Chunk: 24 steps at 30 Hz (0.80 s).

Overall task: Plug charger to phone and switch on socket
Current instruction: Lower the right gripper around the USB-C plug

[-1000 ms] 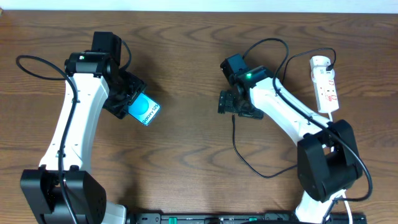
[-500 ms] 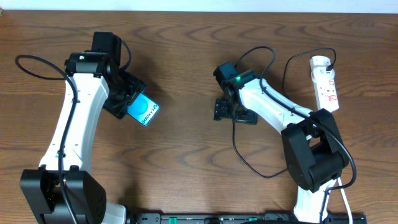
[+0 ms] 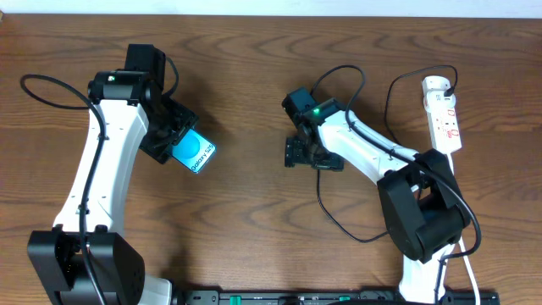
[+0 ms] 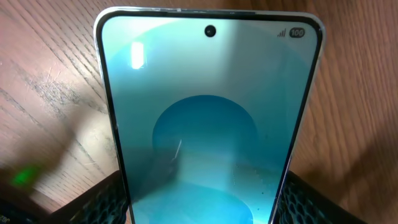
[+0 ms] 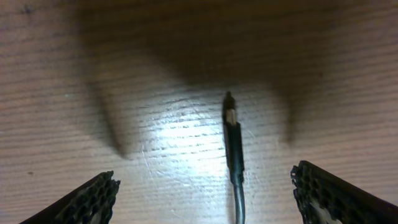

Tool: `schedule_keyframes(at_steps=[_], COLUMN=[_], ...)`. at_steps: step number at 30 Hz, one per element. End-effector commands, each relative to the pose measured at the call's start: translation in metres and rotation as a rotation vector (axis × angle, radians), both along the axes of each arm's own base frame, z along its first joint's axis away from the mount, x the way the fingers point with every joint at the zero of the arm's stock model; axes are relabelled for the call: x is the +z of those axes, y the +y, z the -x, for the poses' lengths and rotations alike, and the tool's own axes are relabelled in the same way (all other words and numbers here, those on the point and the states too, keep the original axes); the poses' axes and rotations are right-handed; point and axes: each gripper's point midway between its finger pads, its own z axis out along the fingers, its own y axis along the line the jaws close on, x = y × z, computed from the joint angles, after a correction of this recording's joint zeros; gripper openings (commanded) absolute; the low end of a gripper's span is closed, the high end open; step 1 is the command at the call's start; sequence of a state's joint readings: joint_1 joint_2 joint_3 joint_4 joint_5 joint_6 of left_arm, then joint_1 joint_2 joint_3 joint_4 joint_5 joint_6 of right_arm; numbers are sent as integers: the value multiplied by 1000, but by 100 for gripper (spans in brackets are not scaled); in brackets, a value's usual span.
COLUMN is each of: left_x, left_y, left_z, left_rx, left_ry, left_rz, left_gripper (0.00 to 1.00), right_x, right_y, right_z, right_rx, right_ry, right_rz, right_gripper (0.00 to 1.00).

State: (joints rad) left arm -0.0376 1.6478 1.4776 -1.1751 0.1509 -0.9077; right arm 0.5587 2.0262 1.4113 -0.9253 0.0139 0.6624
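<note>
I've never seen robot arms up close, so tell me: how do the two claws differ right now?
The left gripper is shut on the phone, clamping its edges; the right gripper is open and holds nothing. The left one grips its object, while the charger tip lies loose on the table between the right one's spread fingers. Both have dark, textured fingers.

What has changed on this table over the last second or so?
The right pincer slid leftward across the table, toward the phone, with its jaws open. Nothing was taken hold of or let go. The charger tip lies on the wood between its fingers, ungripped. The left pincer kept its grip on the phone, and the socket stayed where it was.
</note>
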Motion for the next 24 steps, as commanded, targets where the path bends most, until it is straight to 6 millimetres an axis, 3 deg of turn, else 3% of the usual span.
schedule_keyframes(at_steps=[1,11,17,24], left_x=[3,3,3,3], left_y=[1,1,1,1], left_z=[1,1,1,1], left_rx=[-19,-21,-22,-26], left_ry=[-9,-9,-9,-9], left_rz=[-16,-16,-16,-17], left_gripper=[7,7,7,7], right_x=[-7,-7,-8,-9], right_y=[4,5,2,1], right_z=[2,1,3,0], right_rx=[49,125,134,128], right_ry=[23,29,37,29], right_rz=[-8,-29,-24,-28], right_gripper=[89,89,84,87])
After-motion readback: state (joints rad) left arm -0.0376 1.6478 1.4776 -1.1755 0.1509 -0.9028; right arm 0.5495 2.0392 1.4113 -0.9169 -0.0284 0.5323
